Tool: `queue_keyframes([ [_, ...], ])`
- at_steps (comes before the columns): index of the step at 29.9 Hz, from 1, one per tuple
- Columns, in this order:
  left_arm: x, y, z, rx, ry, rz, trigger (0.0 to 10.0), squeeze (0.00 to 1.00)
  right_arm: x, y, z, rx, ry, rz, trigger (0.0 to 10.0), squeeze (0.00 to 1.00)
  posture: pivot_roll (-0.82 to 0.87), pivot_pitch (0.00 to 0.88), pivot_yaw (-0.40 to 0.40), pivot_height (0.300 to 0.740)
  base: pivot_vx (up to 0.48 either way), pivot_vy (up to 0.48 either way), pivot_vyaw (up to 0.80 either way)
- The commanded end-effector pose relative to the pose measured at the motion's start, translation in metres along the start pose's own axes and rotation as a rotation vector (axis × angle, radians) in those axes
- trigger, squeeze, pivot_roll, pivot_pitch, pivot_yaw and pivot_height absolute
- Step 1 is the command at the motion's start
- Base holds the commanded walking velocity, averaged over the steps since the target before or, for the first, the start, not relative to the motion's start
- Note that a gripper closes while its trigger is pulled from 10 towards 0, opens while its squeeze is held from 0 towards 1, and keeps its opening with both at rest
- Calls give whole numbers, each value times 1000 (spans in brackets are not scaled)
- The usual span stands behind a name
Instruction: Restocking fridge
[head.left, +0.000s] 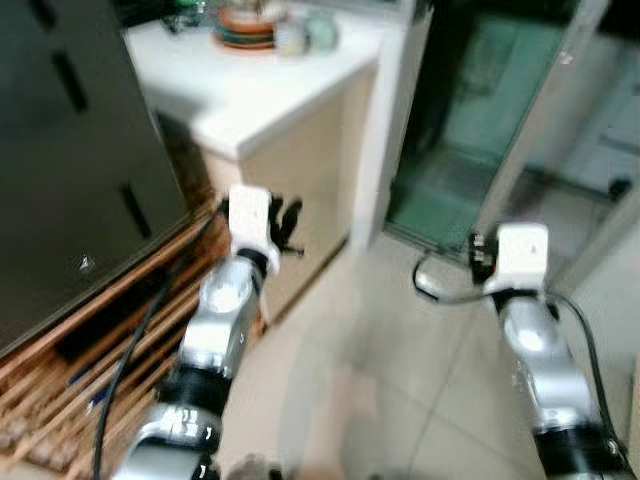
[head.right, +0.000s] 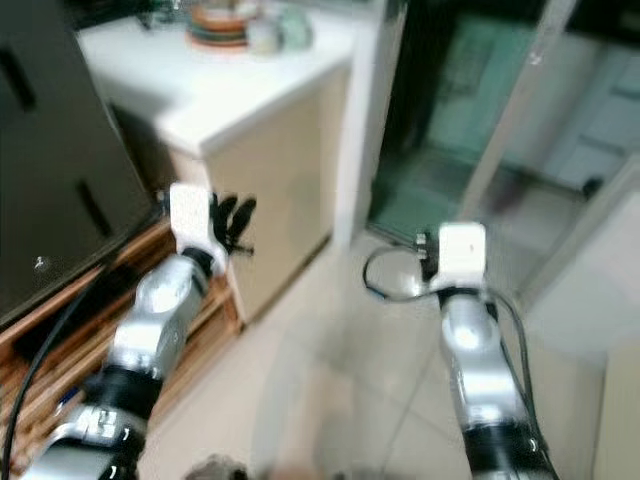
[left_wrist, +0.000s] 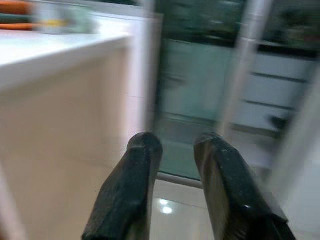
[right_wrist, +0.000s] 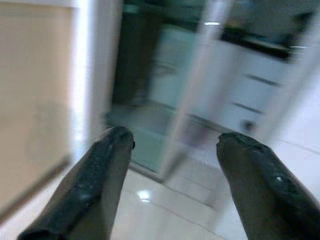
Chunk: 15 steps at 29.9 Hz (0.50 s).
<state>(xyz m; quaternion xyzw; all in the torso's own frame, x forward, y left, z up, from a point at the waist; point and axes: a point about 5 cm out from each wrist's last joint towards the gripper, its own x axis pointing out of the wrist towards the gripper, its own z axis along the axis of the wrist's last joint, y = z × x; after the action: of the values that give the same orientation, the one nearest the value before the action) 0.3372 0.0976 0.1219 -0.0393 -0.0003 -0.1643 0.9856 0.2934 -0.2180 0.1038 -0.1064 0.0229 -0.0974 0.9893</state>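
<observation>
Overhead, stacked plates top the counter; wristward, both left gripper and right gripper gape empty.

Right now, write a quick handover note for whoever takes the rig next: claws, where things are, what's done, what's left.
Left claw: open, empty, raised beside the beige cabinet.
Right claw: open, empty, held over the tile floor, facing the glass door.
Things: a large dark appliance, possibly the fridge, stands to the robot's left on wooden slats. Stacked dishes sit on the white counter. No groceries can be made out.
Done: nothing evident. The views are blurred.
Left: find the stock, carry it over, open the fridge and load it.
</observation>
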Motion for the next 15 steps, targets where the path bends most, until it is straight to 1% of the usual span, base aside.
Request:
queue_keyframes([
  [1,-2,7,-2,41,29,27,10000,1000,1,-1,3,11,-33,-26,10000,1000,-160,0,-6,740,0,0,-800],
  [4,-1,10,-3,67,42,38,10000,1000,1,-4,-1,48,-20,-48,10000,1000,-159,0,-6,740,0,0,-800],
  [7,0,12,-4,67,44,42,10000,1000,2,0,-4,59,-6,-20,10000,1000,-161,0,-6,740,0,0,-800],
  [8,-1,12,-5,45,47,25,10000,1000,3,3,-4,60,-10,4,10000,1000,-164,0,-7,740,0,0,0],
  [9,-1,12,-5,38,46,19,10000,1000,3,5,-2,53,-18,10,10000,780,-164,0,-7,740,446,0,0],
  [10,-1,12,-5,38,46,19,10000,1000,3,5,-2,53,-18,10,10000,780,-164,0,-7,740,446,0,0],
  [11,-1,12,-4,47,39,15,10000,847,3,6,-1,48,-29,19,10000,0,-170,0,-7,740,450,0,0],
  [12,-1,13,-2,67,31,21,10000,0,2,7,0,43,-37,23,10000,0,-171,0,-8,740,461,0,0],
  [15,0,15,2,60,1,64,10000,0,2,6,-3,44,-24,22,10000,0,-175,0,-12,740,464,0,0],
])
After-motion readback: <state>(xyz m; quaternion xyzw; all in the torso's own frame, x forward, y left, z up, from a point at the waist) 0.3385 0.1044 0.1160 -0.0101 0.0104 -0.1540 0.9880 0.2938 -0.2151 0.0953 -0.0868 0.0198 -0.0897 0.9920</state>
